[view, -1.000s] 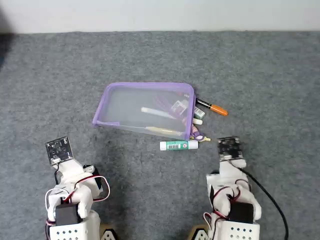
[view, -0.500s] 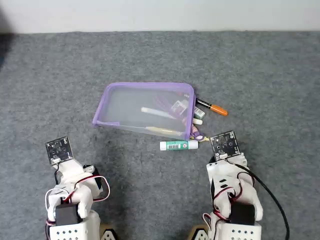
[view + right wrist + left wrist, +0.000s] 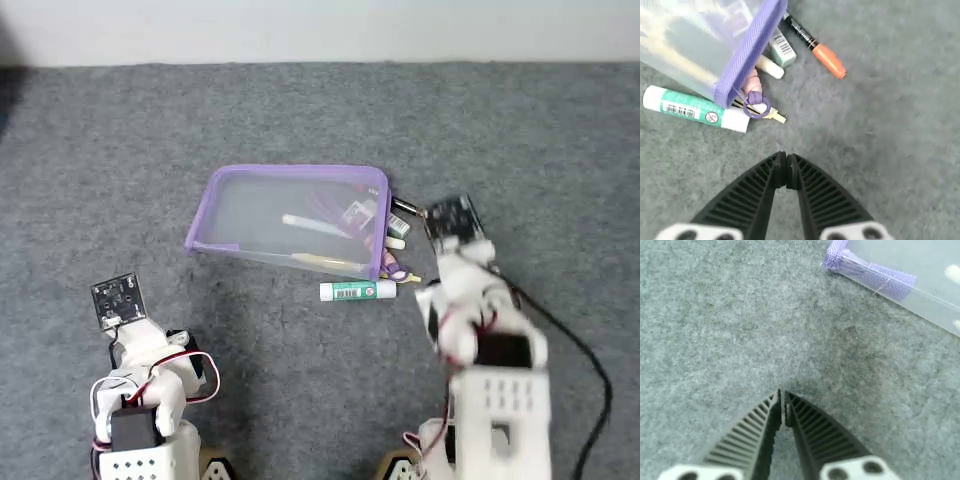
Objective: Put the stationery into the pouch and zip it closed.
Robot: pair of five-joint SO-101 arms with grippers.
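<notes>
Pouch (image 3: 262,215), clear with purple trim, lies mid-frame in the high view, partly filled but unzipped at its right end. A glue stick (image 3: 357,291) lies just below it and an orange-capped marker (image 3: 815,46) lies at its mouth, so loading and zipping remain. The left gripper (image 3: 782,396) and right gripper (image 3: 786,160) are both pinched together, empty.

The surface (image 3: 300,110) has a grey, felt-like covering. On it a transparent pouch (image 3: 270,215) with purple edges lies flat, its open end towards the right arm's side. A green-and-white glue stick (image 3: 357,291) lies on the surface, close along the pouch's near edge. A marker (image 3: 815,47) with an orange cap lies beside the opening, its black end at the pouch.
</notes>
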